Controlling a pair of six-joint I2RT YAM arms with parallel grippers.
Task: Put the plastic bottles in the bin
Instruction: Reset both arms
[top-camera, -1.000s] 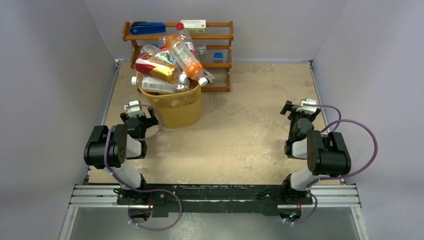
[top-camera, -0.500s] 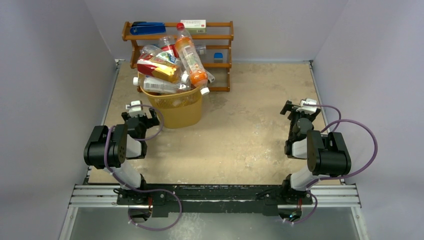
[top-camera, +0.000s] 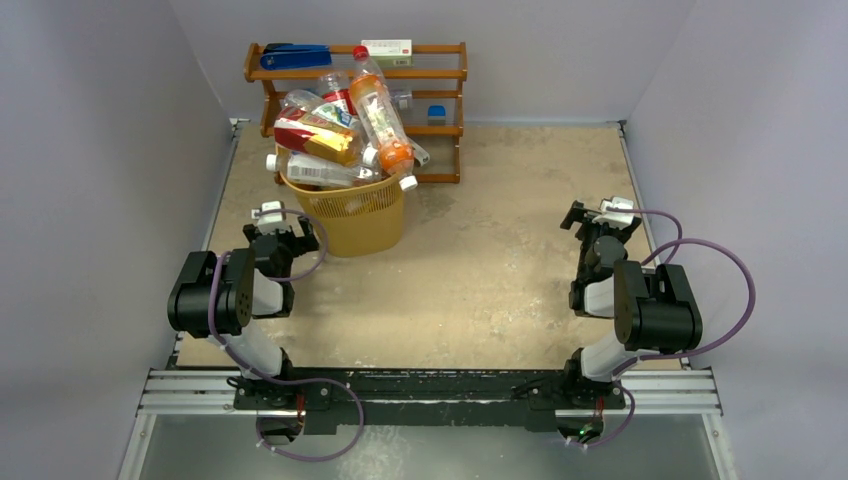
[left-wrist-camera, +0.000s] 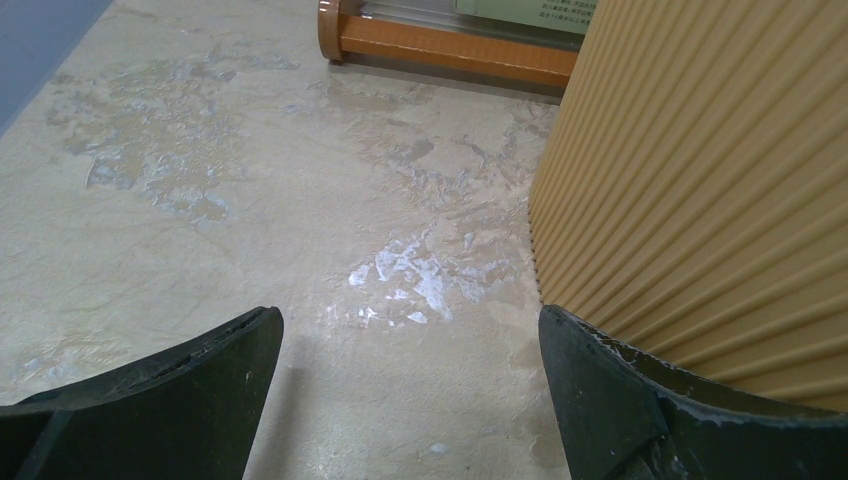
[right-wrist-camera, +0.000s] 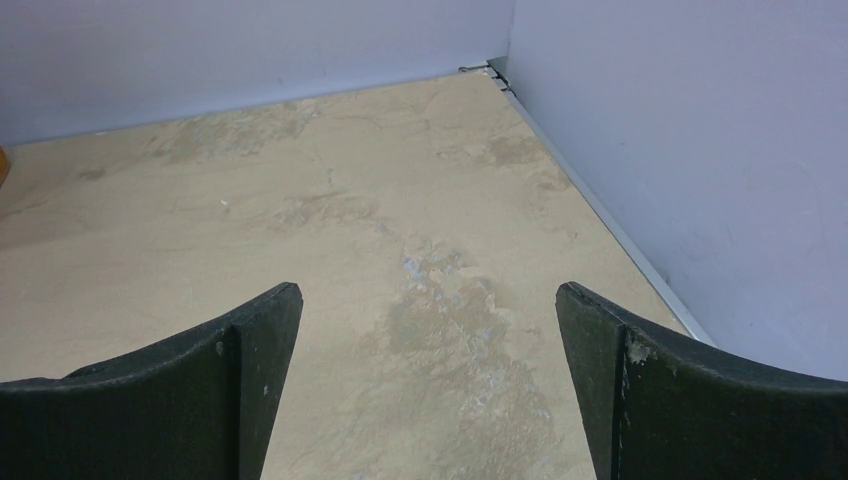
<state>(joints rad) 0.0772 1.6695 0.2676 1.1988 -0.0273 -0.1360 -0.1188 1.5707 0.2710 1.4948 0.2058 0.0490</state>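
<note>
Beige mottled tabletop (top-camera: 500, 270), grey walls on three sides. Yellow mesh-sided plastic bin (top-camera: 352, 225) stands far left. Brown wooden shelf rack (top-camera: 445, 100) sits directly behind bin.

Contents: bin is overfilled. Clear plastic drink bottles (top-camera: 318, 150) w/ red, yellow and white labels are heaped above bin rim. Orange-bodied bottle (top-camera: 378, 108) lies on top, slanting up and back toward rack. No bottle shows on tabletop outside bin, so task looks approx. complete.

Handling (judgement):
- Bottles look empty or nearly so, i.e. light.
- Thin walls will flex under squeeze.
- Smooth round bodies may roll or slip.
- Take hold across mid-body at label, or at stiffer neck below cap.
- Heap looks unstable; top bottles could slide off bin's right side.

Grippers:
- Left gripper (left-wrist-camera: 410, 335) is low, just beside bin's near-left wall. Fingers spread wide, nothing between.
- Right gripper (right-wrist-camera: 428, 305) is well apart to right of bin. Fingers spread wide, nothing held.
</note>
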